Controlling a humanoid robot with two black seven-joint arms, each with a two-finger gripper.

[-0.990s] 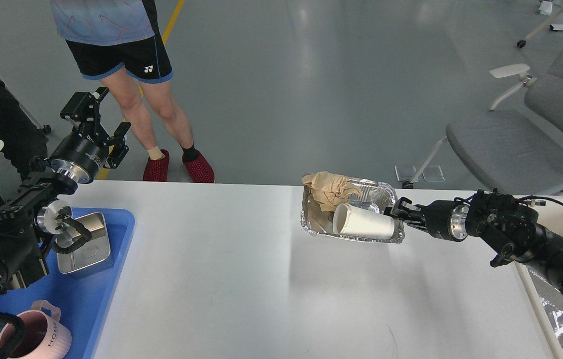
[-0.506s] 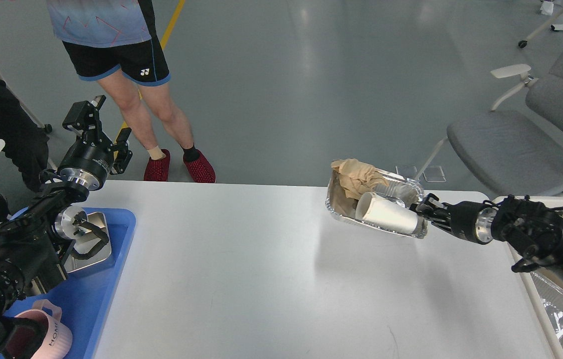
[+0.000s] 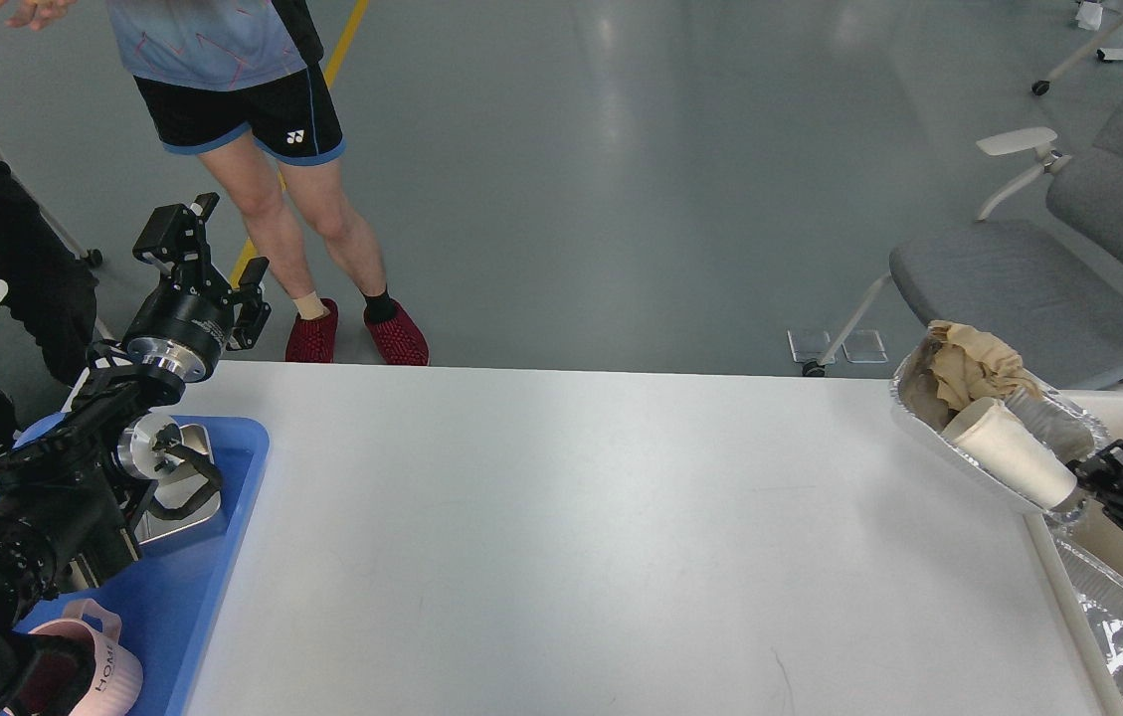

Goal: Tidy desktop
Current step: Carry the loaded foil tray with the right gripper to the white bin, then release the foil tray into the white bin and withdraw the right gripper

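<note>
The desktop (image 3: 561, 537) is a large white-grey tabletop filling the lower middle of the head view. My right gripper (image 3: 1090, 475) is at the desktop's right edge, shut on the rim of a foil tray (image 3: 959, 459) held tilted in the air. The foil tray holds a white paper cup (image 3: 1009, 459) lying on its side and a crumpled brown paper (image 3: 971, 370). My left gripper (image 3: 208, 254) is raised beyond the desktop's far left corner, open and empty.
A blue tray (image 3: 193, 577) at the left holds a steel dish (image 3: 185, 497) and a pink mug (image 3: 89, 671). A second foil tray (image 3: 1118, 617) lies in a bin at the right. A person (image 3: 253, 149) stands behind the desk; grey chairs (image 3: 1029, 278) stand at the right.
My right gripper has carried the foil tray with the cup and paper rightward, from the desktop's middle right to past its right edge. My left arm has shifted slightly.
</note>
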